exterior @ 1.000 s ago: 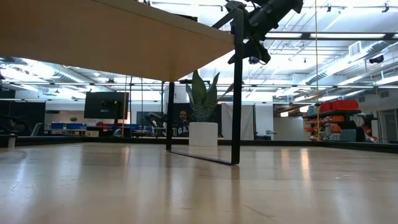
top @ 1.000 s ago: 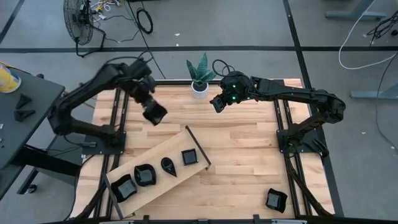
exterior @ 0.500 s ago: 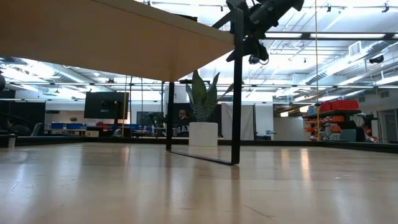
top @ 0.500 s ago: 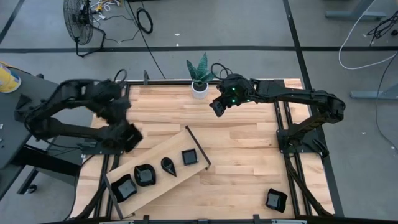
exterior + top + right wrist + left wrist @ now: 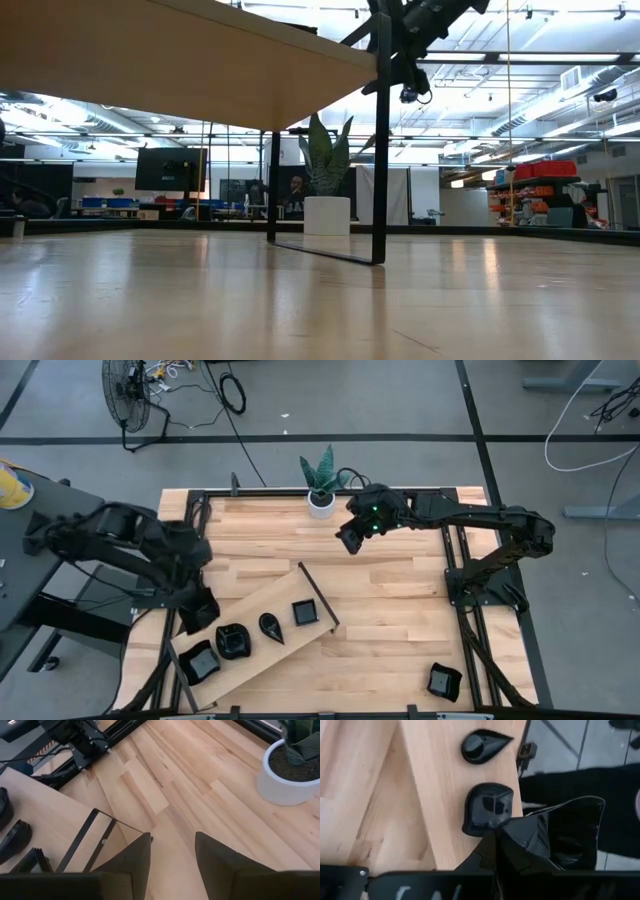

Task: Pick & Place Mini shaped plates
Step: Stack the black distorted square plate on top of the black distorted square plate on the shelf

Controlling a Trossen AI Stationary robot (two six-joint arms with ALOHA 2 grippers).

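Observation:
Several glossy black mini shaped plates lie in a row on a raised wooden board (image 5: pixel 262 600): a square one (image 5: pixel 305 612), a teardrop (image 5: pixel 270 626), a wavy rounded one (image 5: pixel 232 642) and another square one (image 5: pixel 197 661). One more plate (image 5: pixel 444 681) rests on the table at the near right. My left gripper (image 5: pixel 201 612) hangs shut over the board's left edge, above the wavy plate (image 5: pixel 487 812) and holding a glossy black plate. My right gripper (image 5: pixel 348 538) hovers open and empty over the far middle of the table, its fingers (image 5: pixel 131 862) apart.
A white pot with a green plant (image 5: pixel 321 502) stands at the table's far edge, close to my right gripper. The board stands on black legs (image 5: pixel 381 140), slanting across the near left of the table. Bare tabletop (image 5: pixel 400 610) lies between the board and the lone plate.
My left gripper has swung from the far left part of the table toward the left and near edges and now hangs over the board's left edge, turned about its own line on the way and still shut. The other plates have stayed in place.

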